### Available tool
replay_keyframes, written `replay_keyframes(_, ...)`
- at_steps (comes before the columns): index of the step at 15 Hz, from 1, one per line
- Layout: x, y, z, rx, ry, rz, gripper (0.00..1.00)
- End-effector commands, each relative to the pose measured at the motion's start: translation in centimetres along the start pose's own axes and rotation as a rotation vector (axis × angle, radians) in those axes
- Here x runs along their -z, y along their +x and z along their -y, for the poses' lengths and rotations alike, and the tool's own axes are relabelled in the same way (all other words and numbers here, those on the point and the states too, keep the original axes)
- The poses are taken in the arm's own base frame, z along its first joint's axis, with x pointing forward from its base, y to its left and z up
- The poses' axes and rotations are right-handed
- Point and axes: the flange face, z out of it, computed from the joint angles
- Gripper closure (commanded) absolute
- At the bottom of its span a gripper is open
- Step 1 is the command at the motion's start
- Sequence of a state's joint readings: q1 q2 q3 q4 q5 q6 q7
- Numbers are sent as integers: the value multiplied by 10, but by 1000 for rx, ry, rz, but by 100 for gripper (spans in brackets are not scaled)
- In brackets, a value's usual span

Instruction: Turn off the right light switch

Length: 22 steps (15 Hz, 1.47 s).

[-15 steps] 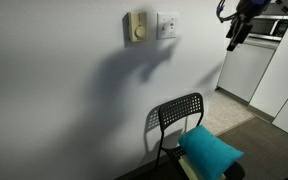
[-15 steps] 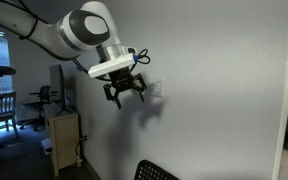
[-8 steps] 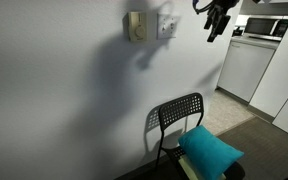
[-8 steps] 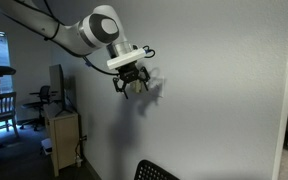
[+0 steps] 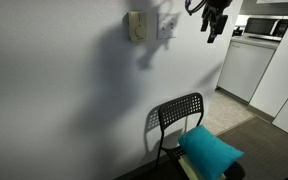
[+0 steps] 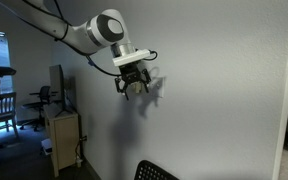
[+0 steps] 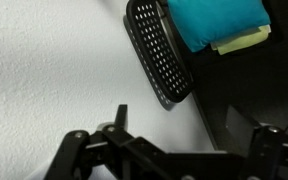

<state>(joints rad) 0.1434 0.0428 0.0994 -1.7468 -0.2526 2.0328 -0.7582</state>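
Right light switch (image 5: 167,25) sits beside beige dial unit (image 5: 136,27); jaws spread wide, hovering nearby.

A chair and cushion below a grey wall

A black chair (image 5: 179,112) with a perforated back stands against the wall, a teal cushion (image 5: 210,150) on its seat; the wrist view shows a yellow item (image 7: 242,40) just under the cushion. A beige wall box (image 5: 136,26) with a round dial is mounted above. White cabinets (image 5: 246,68) stand beyond, and a wooden cabinet (image 6: 64,140) appears in an exterior view.
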Motion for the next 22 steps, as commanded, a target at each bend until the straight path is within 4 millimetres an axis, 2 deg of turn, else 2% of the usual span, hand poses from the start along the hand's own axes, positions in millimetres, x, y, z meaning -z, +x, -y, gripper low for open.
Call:
replay_keyframes(1,-21,-21,11,31,-88,-1,0)
replay_keyframes(7,-66,-69,7,-1,-149,-293,0)
replay_keyframes(9,-72,-69,15,47,-145,-364,0)
replay_keyframes(12,-67,-71,20,179,-110,-393,0)
replay_keyframes(17,-32,-69,1,315,-222,-212,0)
replay_keyframes(22,-8,-37,-22,399,-336,-182,0)
